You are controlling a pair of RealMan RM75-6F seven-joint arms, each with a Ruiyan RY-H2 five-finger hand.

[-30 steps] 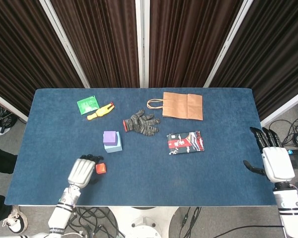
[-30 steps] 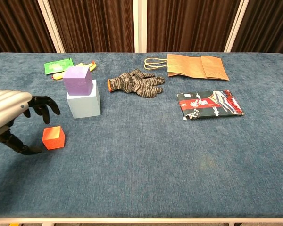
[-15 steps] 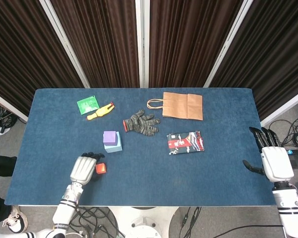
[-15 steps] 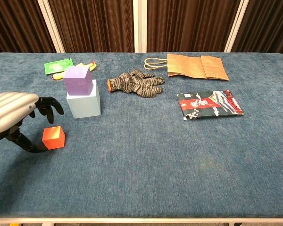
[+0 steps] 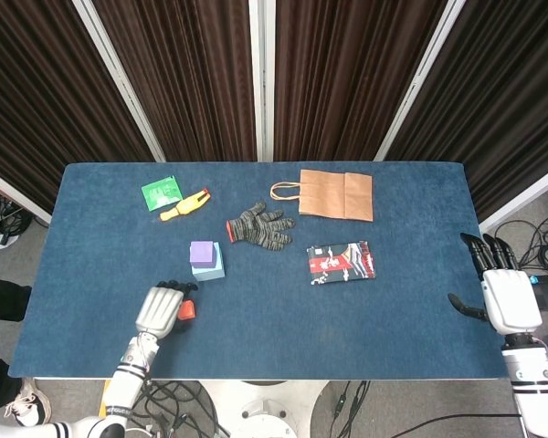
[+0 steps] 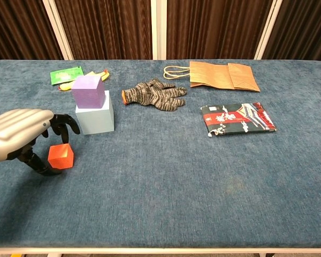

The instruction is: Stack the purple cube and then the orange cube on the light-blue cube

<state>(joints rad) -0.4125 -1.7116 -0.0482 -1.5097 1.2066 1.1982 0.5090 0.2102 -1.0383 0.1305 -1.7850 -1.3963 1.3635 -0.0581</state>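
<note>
Orange cube (image 6: 60,156) is seen on the blue table (image 6: 176,176), bracketed by the curled fingers (image 6: 64,124) of the left hand (image 6: 21,134); whether it is pinched cannot be told. A loose grip could drop it, or 1 nudge could topple the purple cube (image 6: 88,90) off the light-blue cube (image 6: 95,119).

Looks to us like a lab or robot test cell, not a home. We see a table (image 5: 420,310) covered in blue felt-like cloth, closed in behind by dark pleated curtains (image 5: 192,73) hung between white frame posts (image 5: 260,78). Beyond the right hand (image 5: 502,292), off the table edge, cables (image 5: 546,251) trail over a grey floor; more cables (image 5: 178,401) hang under the table just beside the left hand (image 5: 161,310). Random props lie scattered well ahead of both hands.
</note>
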